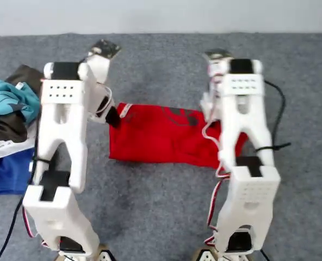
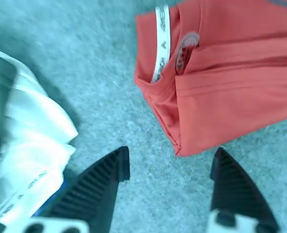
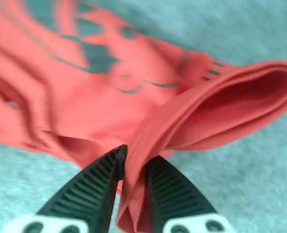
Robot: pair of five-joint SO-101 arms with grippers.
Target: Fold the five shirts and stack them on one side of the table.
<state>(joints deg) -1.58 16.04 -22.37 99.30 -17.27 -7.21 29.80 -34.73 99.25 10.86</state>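
The red shirt's (image 3: pixel 75 97) edge is clamped in the right tool (image 3: pixel 135 158). The fold may be dragged askew, the corner ahead of the released left tool (image 2: pixel 171 153) being unheld.

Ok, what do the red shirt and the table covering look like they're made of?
The red shirt looks like thin, matte knit cloth, perhaps cotton or a synthetic: it bends into soft rolled folds where the right pincer pinches it. The table covering looks like grey felt or short-pile carpet, matte, with a fuzzy speckled surface.
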